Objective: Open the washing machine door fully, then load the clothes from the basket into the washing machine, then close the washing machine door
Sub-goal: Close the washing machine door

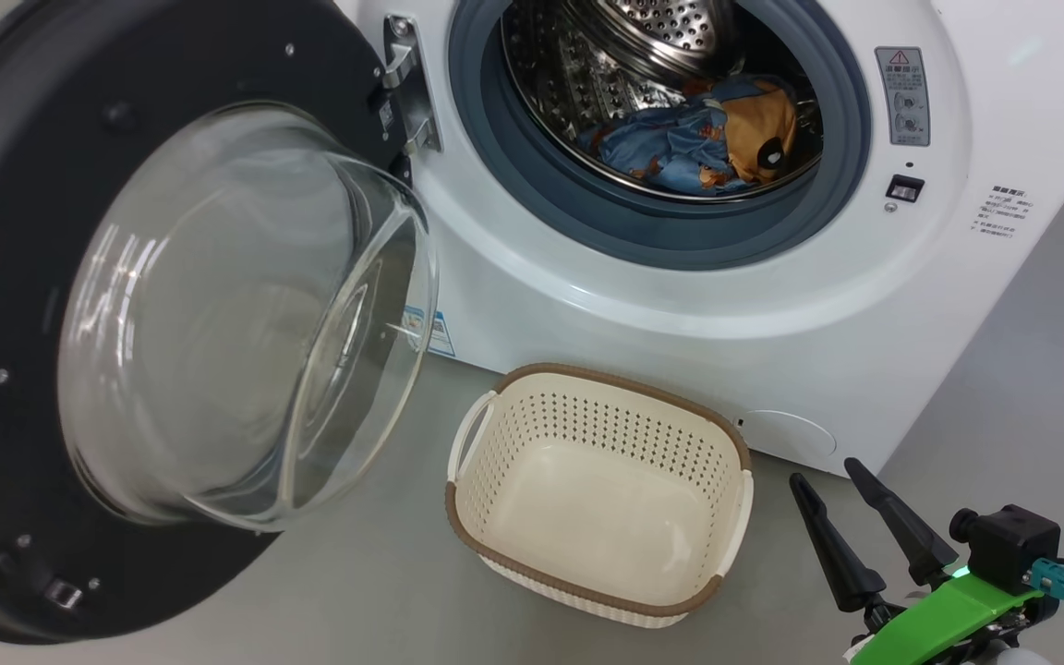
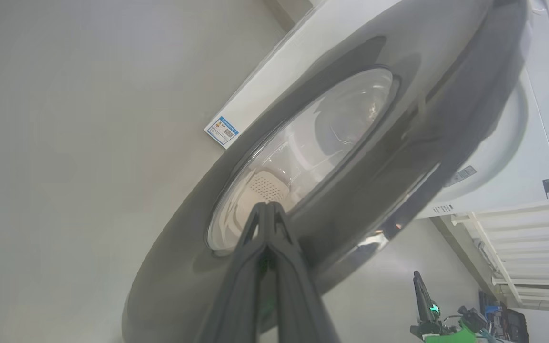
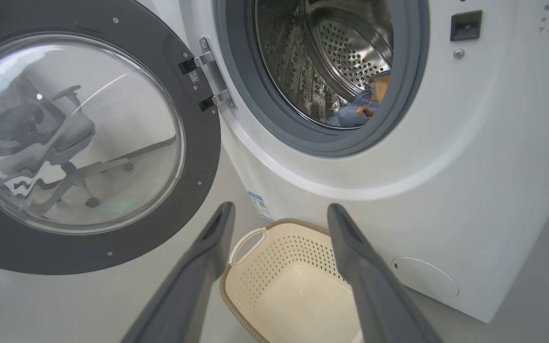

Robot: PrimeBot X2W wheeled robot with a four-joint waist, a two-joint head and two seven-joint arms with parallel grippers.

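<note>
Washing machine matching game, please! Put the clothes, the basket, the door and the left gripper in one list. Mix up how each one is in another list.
Things:
1. clothes
2. basket
3. washing machine door
4. left gripper

States:
A. swung open
B. fingers pressed together
C. inside the drum
D. empty

Pairs: 1-C, 2-D, 3-A, 4-B

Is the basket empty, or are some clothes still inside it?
Empty: the whole cream bottom of the basket is bare, and the clothes lie in the drum of the washing machine.
</note>
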